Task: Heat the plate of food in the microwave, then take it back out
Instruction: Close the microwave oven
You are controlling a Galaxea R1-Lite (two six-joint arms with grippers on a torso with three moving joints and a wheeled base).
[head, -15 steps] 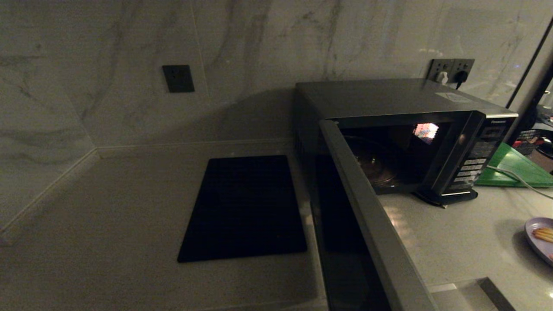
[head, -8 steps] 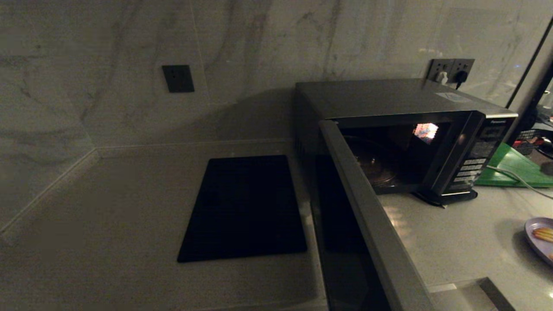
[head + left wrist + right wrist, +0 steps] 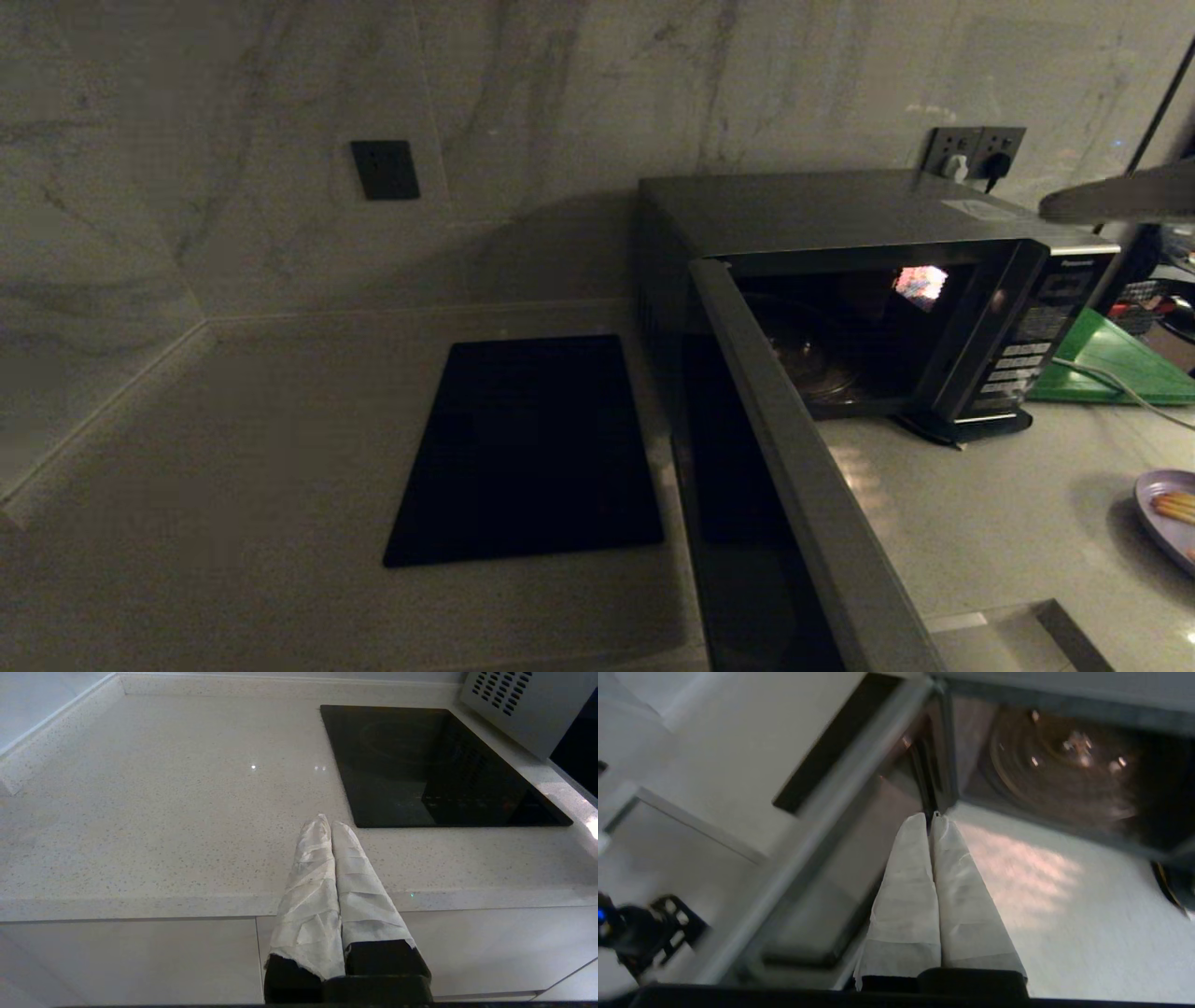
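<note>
The microwave (image 3: 840,215) stands at the back right of the counter with its door (image 3: 803,467) swung wide open toward me. Inside, the glass turntable (image 3: 812,359) is bare. The plate of food (image 3: 1167,523), lavender with orange-yellow sticks, lies on the counter at the far right edge, partly cut off. My right gripper (image 3: 1050,207) hovers high at the upper right, above the microwave's right corner. In the right wrist view that gripper (image 3: 928,817) is shut and empty, over the counter before the open cavity (image 3: 1059,779). My left gripper (image 3: 328,823) is shut and empty above the counter's front edge.
A flat black panel (image 3: 532,448) is set in the counter left of the microwave. A green board (image 3: 1111,364) lies right of the microwave with a white cable (image 3: 1111,383) across it. Wall sockets (image 3: 976,149) sit behind the microwave. Marble walls close the back and left.
My right gripper has come into the head view at the upper right, where it was not seen before. The microwave door and plate have not moved.
</note>
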